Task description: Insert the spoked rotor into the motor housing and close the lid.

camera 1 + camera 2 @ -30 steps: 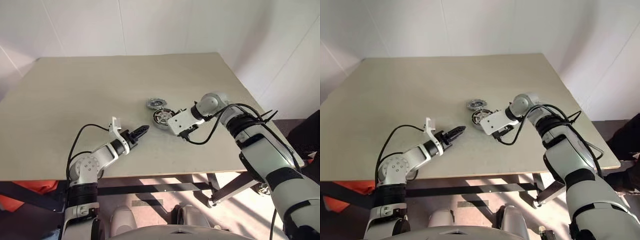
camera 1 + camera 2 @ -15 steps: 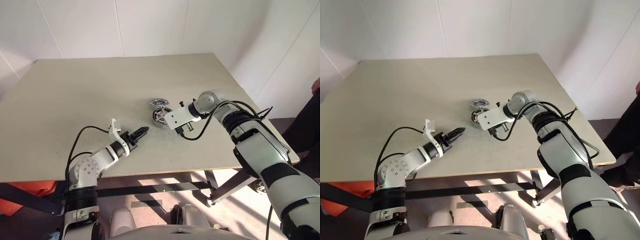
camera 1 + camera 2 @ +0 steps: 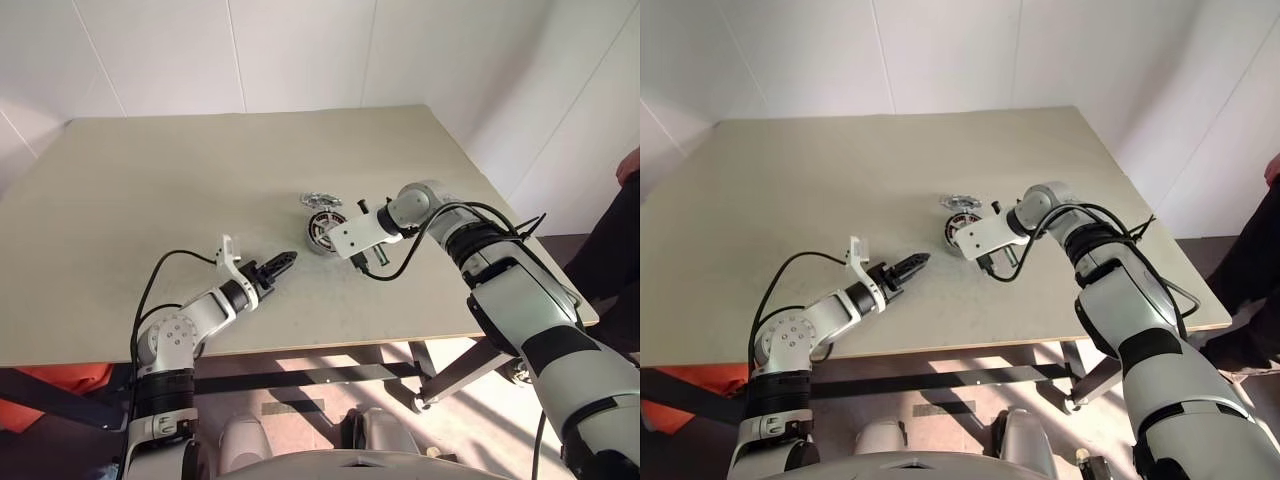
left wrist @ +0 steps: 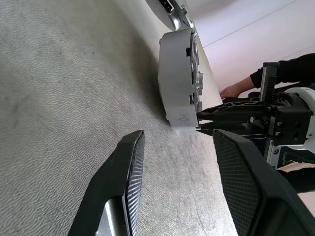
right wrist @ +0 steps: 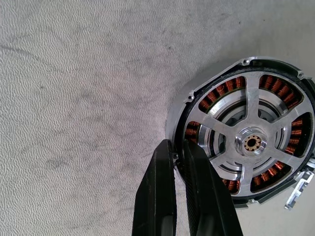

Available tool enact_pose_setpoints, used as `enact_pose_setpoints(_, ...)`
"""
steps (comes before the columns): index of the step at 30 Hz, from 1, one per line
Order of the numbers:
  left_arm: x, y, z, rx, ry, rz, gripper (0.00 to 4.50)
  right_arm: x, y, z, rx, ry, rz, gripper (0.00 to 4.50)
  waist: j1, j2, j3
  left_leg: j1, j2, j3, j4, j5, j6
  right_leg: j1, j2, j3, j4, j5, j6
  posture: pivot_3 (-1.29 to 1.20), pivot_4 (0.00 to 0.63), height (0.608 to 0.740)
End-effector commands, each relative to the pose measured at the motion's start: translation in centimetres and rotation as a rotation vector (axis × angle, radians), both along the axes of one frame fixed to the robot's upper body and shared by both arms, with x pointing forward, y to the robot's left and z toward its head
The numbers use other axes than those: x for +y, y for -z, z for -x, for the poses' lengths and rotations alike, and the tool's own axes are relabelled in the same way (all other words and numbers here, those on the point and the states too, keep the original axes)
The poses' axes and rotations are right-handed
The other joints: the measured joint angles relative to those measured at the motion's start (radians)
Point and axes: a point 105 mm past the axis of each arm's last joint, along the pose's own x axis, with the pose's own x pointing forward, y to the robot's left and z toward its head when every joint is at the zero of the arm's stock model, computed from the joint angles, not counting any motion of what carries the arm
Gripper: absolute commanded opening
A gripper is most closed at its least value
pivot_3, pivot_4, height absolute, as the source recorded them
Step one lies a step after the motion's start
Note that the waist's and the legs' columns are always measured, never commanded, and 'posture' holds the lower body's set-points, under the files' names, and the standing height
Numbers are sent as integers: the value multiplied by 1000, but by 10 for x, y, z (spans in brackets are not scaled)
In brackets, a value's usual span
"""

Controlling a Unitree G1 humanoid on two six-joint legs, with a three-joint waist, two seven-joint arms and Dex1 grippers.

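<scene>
The motor housing (image 5: 183, 114), a grey cup with copper-red windings, lies on the table (image 3: 180, 170) right of centre. Inside it sits the spoked rotor (image 5: 252, 113), with pale grey spokes, a central hub and a dark rim. My right gripper (image 5: 176, 147) comes down at the housing's near edge, its two black fingers shut on the housing's rim. The lid (image 3: 320, 199), a light grey disc with cut-outs, lies just behind the housing. My left gripper (image 4: 177, 147) stands open low over the table, front left of the housing, pointing at it with nothing between its fingers.
A person in dark clothes (image 3: 625, 250) stands past the table's right edge, one hand (image 4: 236, 91) near that side. Black cables (image 3: 500, 225) loop off my right forearm above the table. Bare tabletop spreads to the left and back.
The whole picture has hardly shifted, so the camera has hardly moved. My right wrist has turned a little at the housing. The left arm has kept still.
</scene>
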Motion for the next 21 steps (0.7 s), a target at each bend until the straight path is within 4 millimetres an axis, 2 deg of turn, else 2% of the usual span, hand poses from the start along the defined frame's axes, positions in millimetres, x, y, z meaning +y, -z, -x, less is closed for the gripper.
enact_pose_setpoints(1,-1,-8,-1,-33,-1,15,2336,7,-26,-8,44,116,-178,30,0,0,0,0,0,0,0,0,0,0,0,0,0,0,0,0,0,740)
enact_pose_setpoints(4,-2,-6,1,-30,-2,16,2336,10,-39,-4,180,202,-269,30,1,0,0,0,0,0,0,0,0,0,0,0,0,0,0,0,0,740)
enact_pose_setpoints(11,8,-5,2,-35,-29,8,2336,13,-64,27,387,308,-339,30,7,0,1,-4,0,0,-1,-1,1,-3,0,0,0,0,0,0,0,740)
enact_pose_setpoints(15,21,-4,3,-40,-57,-15,2336,33,-78,45,545,416,-413,30,7,0,1,-2,1,0,-1,0,1,-3,0,0,0,0,0,0,0,740)
enact_pose_setpoints(21,46,-19,1,-119,-158,-52,2336,56,-70,40,708,698,-484,30,10,1,1,2,1,0,-1,2,-4,-3,1,0,4,0,0,0,0,740)
